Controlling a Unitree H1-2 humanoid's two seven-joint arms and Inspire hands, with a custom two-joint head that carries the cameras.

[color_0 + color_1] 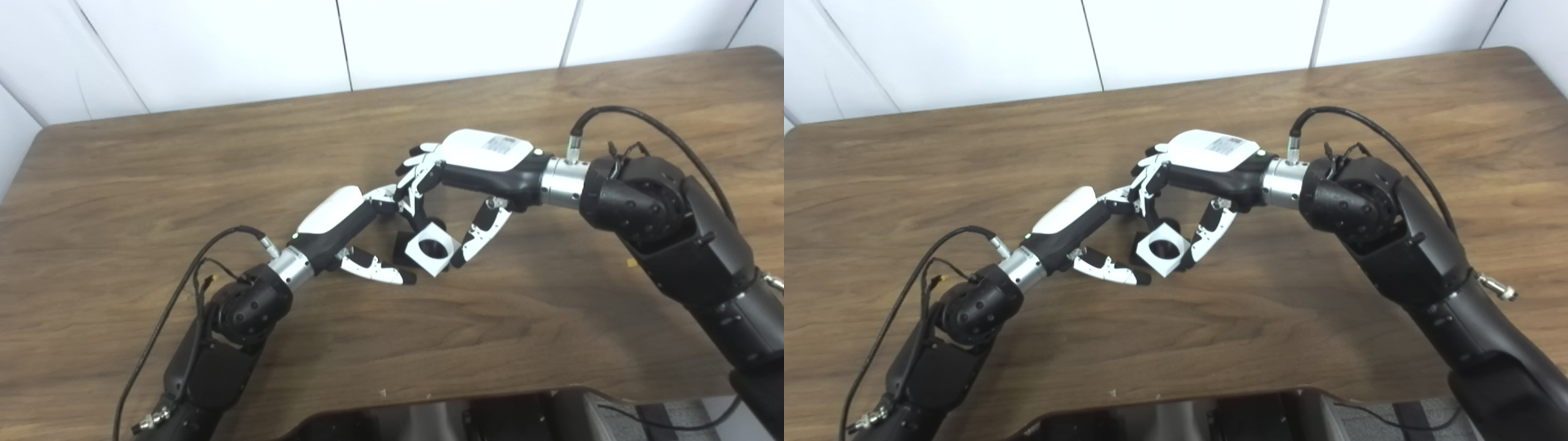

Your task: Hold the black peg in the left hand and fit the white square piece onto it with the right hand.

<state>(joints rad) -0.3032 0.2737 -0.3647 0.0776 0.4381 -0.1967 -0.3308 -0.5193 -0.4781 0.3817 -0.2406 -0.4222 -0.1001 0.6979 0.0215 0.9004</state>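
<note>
white square piece (432, 247) – sits over black peg (404, 246), bore facing up | right hand (456, 205) – grasping piece, steadying it | left hand (361, 236) – beside peg, grip unclear | table (184, 171)

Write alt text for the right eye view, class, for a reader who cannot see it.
Two robot hands meet over a brown wooden table: the right hand pinches a white square piece with a round hole, while the left hand reaches in beside it near a black peg, mostly hidden behind the piece. Whether the left hand grips the peg cannot be told.

Table (184, 171) matt wood-grain, prob. laminate; white square piece (432, 247) smooth plastic.
</note>
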